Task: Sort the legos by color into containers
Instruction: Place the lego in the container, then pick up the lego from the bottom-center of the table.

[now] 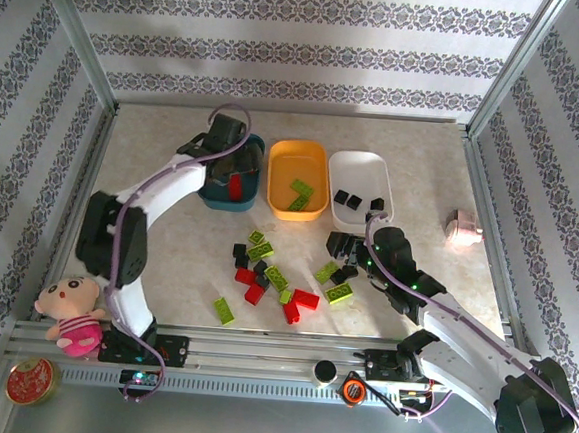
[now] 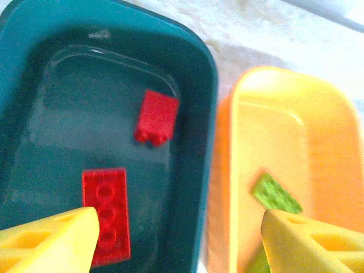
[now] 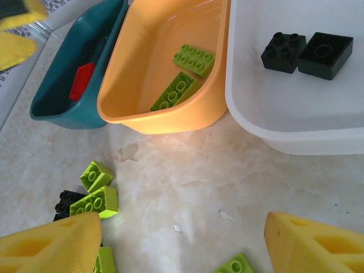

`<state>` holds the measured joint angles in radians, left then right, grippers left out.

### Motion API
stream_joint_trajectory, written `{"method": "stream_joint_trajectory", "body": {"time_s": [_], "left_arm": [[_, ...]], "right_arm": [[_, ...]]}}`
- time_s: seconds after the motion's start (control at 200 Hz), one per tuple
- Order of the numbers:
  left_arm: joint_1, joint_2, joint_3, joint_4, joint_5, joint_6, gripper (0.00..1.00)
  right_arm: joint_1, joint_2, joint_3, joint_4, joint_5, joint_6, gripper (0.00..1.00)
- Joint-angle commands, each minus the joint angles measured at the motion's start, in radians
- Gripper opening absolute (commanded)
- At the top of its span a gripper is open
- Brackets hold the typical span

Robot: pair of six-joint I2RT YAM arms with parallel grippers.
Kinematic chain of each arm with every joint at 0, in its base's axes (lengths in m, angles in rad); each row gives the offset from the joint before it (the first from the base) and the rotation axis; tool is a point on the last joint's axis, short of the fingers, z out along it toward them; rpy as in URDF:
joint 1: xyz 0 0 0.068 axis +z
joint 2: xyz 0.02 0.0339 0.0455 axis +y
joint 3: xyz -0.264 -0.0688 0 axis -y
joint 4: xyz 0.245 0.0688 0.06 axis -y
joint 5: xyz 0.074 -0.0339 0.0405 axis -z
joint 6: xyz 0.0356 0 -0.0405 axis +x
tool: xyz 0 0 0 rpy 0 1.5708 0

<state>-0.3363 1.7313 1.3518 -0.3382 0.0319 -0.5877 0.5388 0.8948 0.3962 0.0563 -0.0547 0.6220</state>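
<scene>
Sorted legos first: we've got two red bricks lying flat in the teal tray. Two lime green bricks are in the orange tray right beside it, and black bricks are in the white tray at the right end of the row. The three trays sit side by side toward the back of the table.

The loose legos are a red, green and black mix scattered in front of the trays, nearer the arm bases.

The left gripper hangs over the teal tray by the edge it shares with the orange one, fingers spread wide with nothing between them. The right gripper is well above bare table at the right side of the loose legos, just in front of the white tray, jaws also apart and empty.

At the near left corner we can see a doll and a round red tin.
</scene>
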Motion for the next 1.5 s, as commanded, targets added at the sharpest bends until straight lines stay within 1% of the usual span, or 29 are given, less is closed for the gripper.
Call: {"method": "stream_joint_trajectory", "body": {"time_s": [0.0,0.12,0.28,0.335,0.44,0.58,0.71,0.78,0.864,0.954,1.179,1.359,1.494], "left_arm": [[-0.033,-0.178,-0.145,0.087,0.078,-0.039,0.79],[-0.057,-0.372,-0.371,0.14,0.11,-0.088,0.82],[-0.061,-0.593,-0.613,0.143,0.123,-0.138,0.86],[-0.062,-0.656,-0.674,0.136,0.123,-0.155,0.87],[-0.061,-0.767,-0.76,0.123,0.117,-0.177,0.92],[-0.06,-0.878,-0.802,0.064,0.078,-0.171,0.97],[-0.058,-0.928,-0.803,0.017,0.054,-0.156,0.99],[-0.057,-0.941,-0.804,0.006,0.047,-0.15,1.0],[-0.054,-0.946,-0.805,-0.004,0.041,-0.144,1.0],[-0.049,-0.951,-0.807,-0.007,0.04,-0.143,1.0],[-0.034,-0.971,-0.819,-0.014,0.045,-0.144,1.0],[-0.023,-0.98,-0.816,-0.019,0.046,-0.142,1.0],[-0.02,-0.981,-0.812,-0.023,0.048,-0.142,1.0]], "right_arm": [[0.002,0.019,0.026,0.02,-0.058,-0.03,0.75],[0.05,0.073,0.081,-0.003,-0.098,-0.07,0.74],[0.179,0.228,0.225,-0.13,-0.129,-0.169,0.72],[0.224,0.301,0.278,-0.184,-0.128,-0.205,0.71],[0.301,0.438,0.38,-0.306,-0.106,-0.273,0.69],[0.391,0.579,0.505,-0.439,-0.048,-0.34,0.69],[0.453,0.664,0.573,-0.53,0.021,-0.386,0.69],[0.479,0.702,0.602,-0.566,0.057,-0.409,0.66],[0.5,0.752,0.635,-0.598,0.09,-0.425,0.62],[0.51,0.792,0.657,-0.618,0.119,-0.432,0.62],[0.519,0.845,0.678,-0.628,0.155,-0.445,0.62],[0.518,0.879,0.695,-0.603,0.146,-0.45,0.62],[0.514,0.921,0.723,-0.586,0.141,-0.452,0.59]]}}
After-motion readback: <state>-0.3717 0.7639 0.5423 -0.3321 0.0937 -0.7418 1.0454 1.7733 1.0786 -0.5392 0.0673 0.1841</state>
